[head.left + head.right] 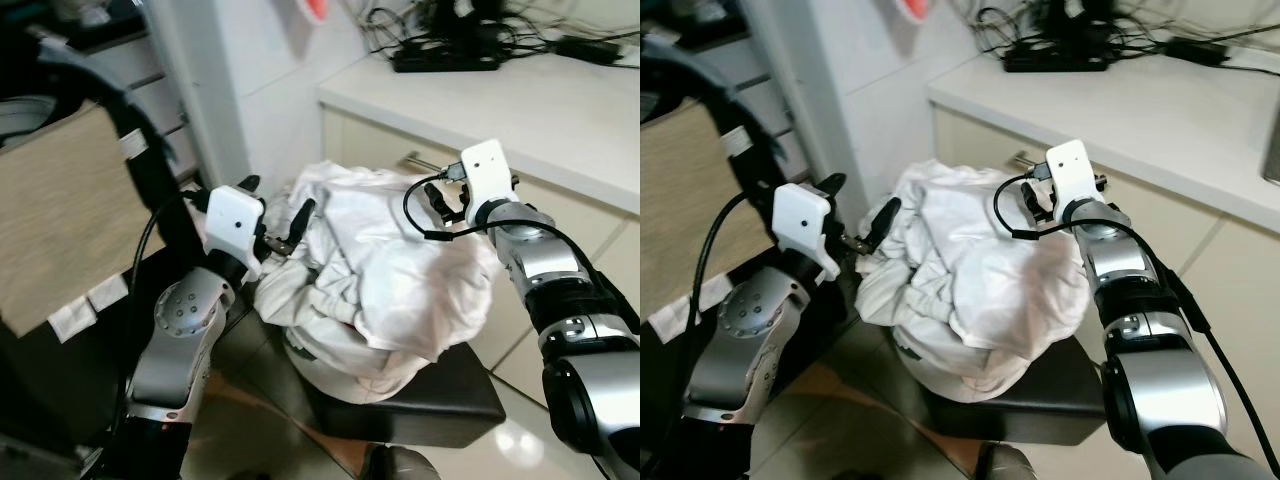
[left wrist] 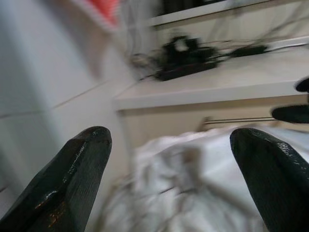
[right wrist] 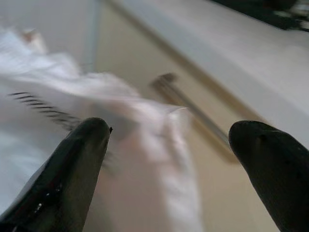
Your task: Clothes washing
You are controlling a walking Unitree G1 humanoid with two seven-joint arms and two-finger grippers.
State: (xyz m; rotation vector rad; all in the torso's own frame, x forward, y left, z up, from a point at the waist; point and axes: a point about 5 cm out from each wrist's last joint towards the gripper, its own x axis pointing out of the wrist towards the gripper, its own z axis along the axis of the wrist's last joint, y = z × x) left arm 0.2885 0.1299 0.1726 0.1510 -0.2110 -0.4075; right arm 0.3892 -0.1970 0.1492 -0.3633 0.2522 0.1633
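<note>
Early going here: the heap of white clothes (image 1: 375,270) sits piled on a black stool (image 1: 440,400) beside the tabletop (image 1: 560,110). Left pincer (image 1: 285,225) and right pincer (image 1: 440,200) flank the heap, both spread wide and empty. Nothing lifted, no washing done yet.

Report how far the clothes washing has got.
Done: the white laundry pile is gathered on a black stool. In hand: the left gripper and right gripper flank the pile, fingers open, gripping nothing. Left: grasping and moving the clothes.
</note>
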